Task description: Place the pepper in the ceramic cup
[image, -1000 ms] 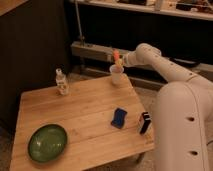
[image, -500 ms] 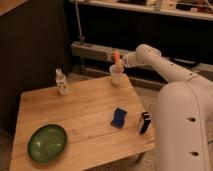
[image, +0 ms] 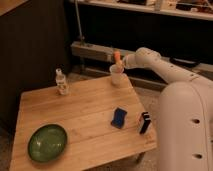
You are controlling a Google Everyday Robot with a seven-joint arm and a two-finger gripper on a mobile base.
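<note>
The white ceramic cup [image: 116, 76] stands at the far right corner of the wooden table [image: 80, 120]. The orange-red pepper [image: 117, 57] is upright directly above the cup, its lower end at or just inside the rim. My gripper [image: 123, 61] reaches in from the right at the pepper, just above the cup. The white arm runs back to the right and down to the robot body.
A clear plastic bottle [image: 61, 82] stands at the far left of the table. A green bowl [image: 47, 142] sits at the near left. A blue sponge [image: 119, 117] and a dark small box [image: 144, 122] lie near the right edge. A metal rail runs behind the table.
</note>
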